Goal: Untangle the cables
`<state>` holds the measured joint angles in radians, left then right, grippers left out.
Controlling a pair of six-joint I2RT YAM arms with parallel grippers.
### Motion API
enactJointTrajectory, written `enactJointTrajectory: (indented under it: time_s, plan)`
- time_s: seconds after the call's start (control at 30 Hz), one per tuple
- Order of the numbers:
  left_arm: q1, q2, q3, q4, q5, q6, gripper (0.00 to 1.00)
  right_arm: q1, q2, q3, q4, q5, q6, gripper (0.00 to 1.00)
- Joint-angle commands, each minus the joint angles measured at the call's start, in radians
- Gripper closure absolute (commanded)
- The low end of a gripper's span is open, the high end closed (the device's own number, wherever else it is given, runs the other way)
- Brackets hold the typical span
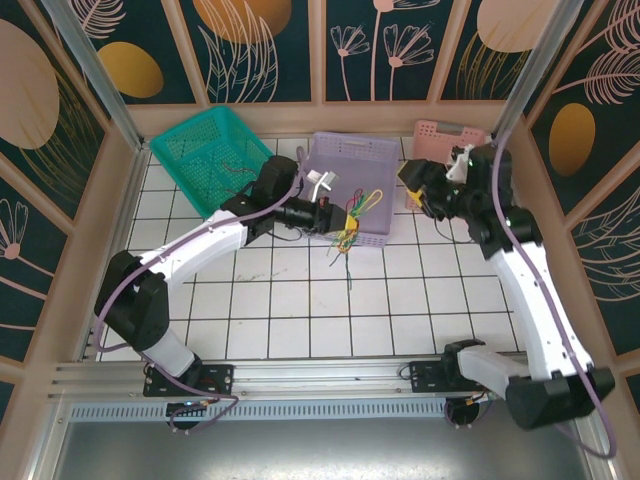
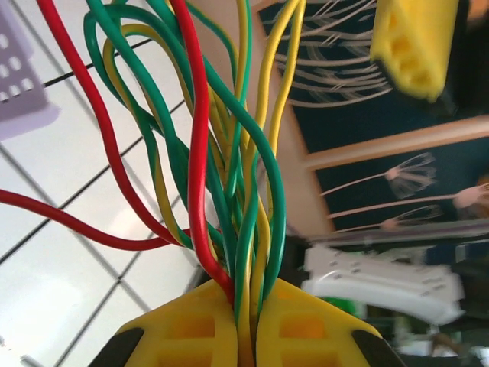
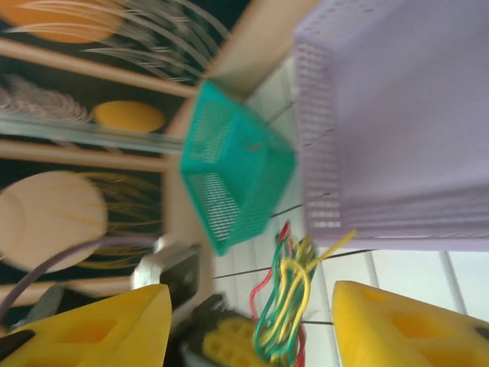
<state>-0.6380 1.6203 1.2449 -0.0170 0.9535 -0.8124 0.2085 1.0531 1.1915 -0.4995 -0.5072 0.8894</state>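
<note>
The cables (image 1: 352, 232) are a tangled bundle of red, green and yellow wires. They hang over the white tiles at the front edge of the purple basket (image 1: 352, 160). My left gripper (image 1: 338, 215) is shut on them. In the left wrist view the wires (image 2: 229, 153) fan out from between the closed yellow fingertips of this gripper (image 2: 248, 325). My right gripper (image 1: 412, 185) hovers to the right of the bundle, clear of it. It stands open (image 3: 252, 329), and the cables (image 3: 286, 306) lie beyond the gap, untouched.
A green basket (image 1: 210, 160) sits tilted at the back left and a pink basket (image 1: 450, 140) at the back right. Wooden walls close in the tiled table (image 1: 300, 310). The purple basket (image 3: 397, 115) and the green basket (image 3: 237, 183) lie ahead of my right gripper.
</note>
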Motion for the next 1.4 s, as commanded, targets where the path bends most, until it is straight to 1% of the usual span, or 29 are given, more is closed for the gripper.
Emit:
enactJointTrajectory:
  time_s: [0.0,0.03,0.13,0.23,0.33,0.43,0.6,0.77,0.83,0.97,1.03,1.07,1.13,1.2,1.27,1.3,1.33,1.37]
  plan:
    - [0.021,-0.02,0.01,0.348,0.116,-0.241,1.0,-0.004,-0.058,-0.164,0.23,-0.166,0.166,0.54]
    - [0.027,-0.011,0.018,0.421,0.119,-0.303,1.0,0.0,-0.082,-0.228,0.31,-0.182,0.24,0.57]
    - [0.034,0.022,0.036,0.662,0.131,-0.492,1.0,0.003,-0.137,-0.367,0.511,-0.192,0.444,0.57]
    - [0.034,0.065,0.058,0.863,0.153,-0.667,1.0,0.004,-0.146,-0.42,0.651,-0.168,0.613,0.51]
    - [0.035,0.087,0.058,0.962,0.171,-0.755,1.0,0.006,-0.118,-0.41,0.748,-0.165,0.707,0.44]
    - [0.035,0.121,0.048,1.025,0.183,-0.81,1.0,0.015,-0.102,-0.373,0.772,-0.162,0.731,0.43]
    - [0.034,0.142,0.051,1.029,0.176,-0.823,1.0,0.064,-0.085,-0.344,0.796,-0.164,0.747,0.45]
    - [0.034,0.149,0.04,1.027,0.173,-0.821,1.0,0.131,-0.069,-0.339,0.829,-0.13,0.771,0.48]
    - [0.035,0.146,0.035,1.026,0.172,-0.82,1.0,0.146,-0.059,-0.341,0.833,-0.122,0.781,0.51]
    - [0.034,0.139,0.02,1.002,0.175,-0.798,1.0,0.154,-0.041,-0.36,0.896,-0.11,0.821,0.54]
    - [0.032,0.131,0.005,0.986,0.174,-0.786,1.0,0.154,-0.03,-0.358,0.904,-0.104,0.826,0.6]
    - [0.033,0.126,-0.003,0.986,0.174,-0.783,1.0,0.154,-0.027,-0.352,0.903,-0.099,0.817,0.64]
    - [0.033,0.111,-0.019,0.97,0.177,-0.769,1.0,0.153,-0.018,-0.327,0.862,-0.09,0.781,0.82]
    - [0.033,0.1,-0.029,0.908,0.177,-0.719,1.0,0.15,-0.011,-0.291,0.782,-0.08,0.714,1.0]
    - [0.033,0.071,-0.035,0.84,0.172,-0.669,1.0,0.145,-0.01,-0.255,0.694,-0.073,0.648,1.0]
    - [0.034,0.059,-0.033,0.792,0.162,-0.629,1.0,0.142,-0.013,-0.229,0.617,-0.062,0.599,1.0]
    - [0.035,0.05,-0.027,0.723,0.149,-0.578,1.0,0.137,-0.018,-0.203,0.543,-0.049,0.548,1.0]
    - [0.035,0.038,-0.013,0.611,0.124,-0.501,1.0,0.134,-0.023,-0.176,0.462,-0.027,0.492,1.0]
